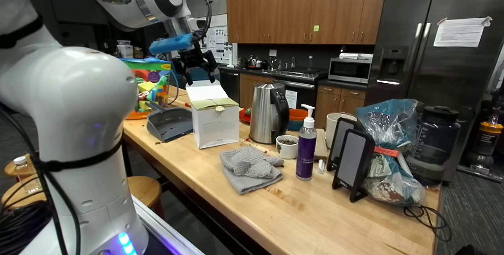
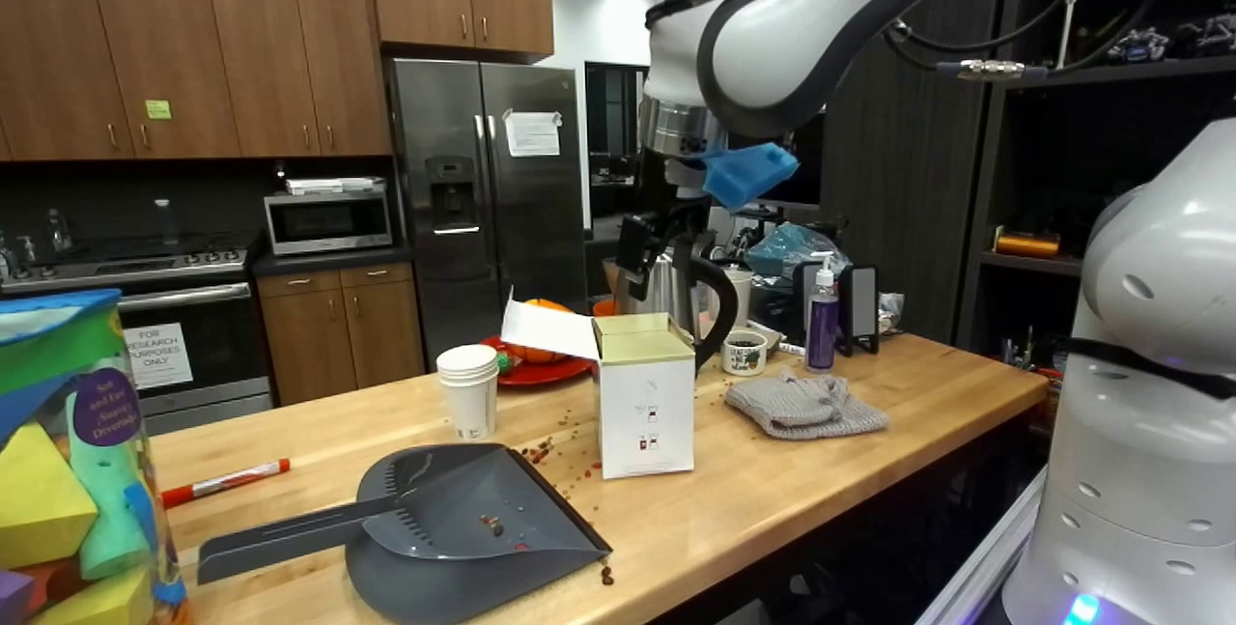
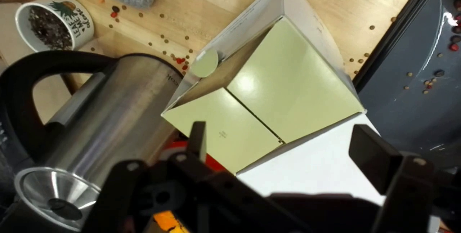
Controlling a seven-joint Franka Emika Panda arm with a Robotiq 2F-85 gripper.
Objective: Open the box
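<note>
From near opposite ends of the table [image 1: 327, 219], both exterior views look along its long edge by the robot arm [image 1: 86, 105] and share the box [image 2: 647, 437], which the wrist view looks down at, up close.

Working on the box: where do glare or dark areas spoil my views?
Wrist view: bright glare on the pale-green flap nearer the dustpan, whose surface carries a white streak; the end effector nearly black, little detail. In an exterior view: a glaring patch on the wall, away from the box.

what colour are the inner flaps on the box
Pale yellow-green; the inner flaps show best in the wrist view.
</note>
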